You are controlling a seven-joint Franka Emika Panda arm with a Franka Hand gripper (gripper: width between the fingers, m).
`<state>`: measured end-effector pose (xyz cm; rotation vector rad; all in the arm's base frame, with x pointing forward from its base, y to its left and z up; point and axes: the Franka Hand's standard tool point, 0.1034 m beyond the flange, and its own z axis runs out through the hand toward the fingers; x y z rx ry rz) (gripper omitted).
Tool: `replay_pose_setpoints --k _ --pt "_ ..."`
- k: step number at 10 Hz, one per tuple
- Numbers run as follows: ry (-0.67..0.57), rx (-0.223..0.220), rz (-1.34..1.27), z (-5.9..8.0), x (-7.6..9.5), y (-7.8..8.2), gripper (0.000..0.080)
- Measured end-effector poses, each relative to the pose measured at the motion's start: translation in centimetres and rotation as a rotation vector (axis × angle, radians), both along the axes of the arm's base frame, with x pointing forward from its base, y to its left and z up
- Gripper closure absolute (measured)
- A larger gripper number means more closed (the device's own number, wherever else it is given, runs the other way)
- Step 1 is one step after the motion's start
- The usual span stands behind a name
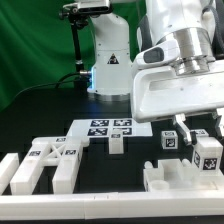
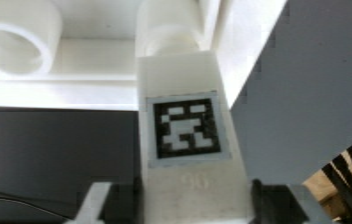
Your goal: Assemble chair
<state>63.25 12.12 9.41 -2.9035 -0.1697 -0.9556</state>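
Tool (image 2: 182, 207) clamped on tagged white post (image 2: 191, 90), fingers (image 2: 98, 205) tight against both sides. Just beyond it: holed white block (image 2: 22, 50). Other chair panels (image 1: 45, 165) lie on black worktop (image 1: 30, 125), exterior view's left, near marker board (image 1: 105, 127).

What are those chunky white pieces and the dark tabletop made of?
The white chair parts look like hard matte plastic: uniform colour, thick blocky edges. Their tags seem to be printed labels. The table looks matte black, perhaps cloth or a mat, and shows no reflections.
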Motion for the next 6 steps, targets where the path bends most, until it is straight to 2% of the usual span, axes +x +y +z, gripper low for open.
replay_pose_setpoints --k 1,3,6 --pt "0.0 -0.001 0.001 -0.01 0.0 0.0 0.0442" --pt "0.0 -0.002 0.003 -0.01 -0.01 0.0 0.0185" --pt "-0.001 -0.007 0.009 -0.01 -0.01 0.0 0.0152"
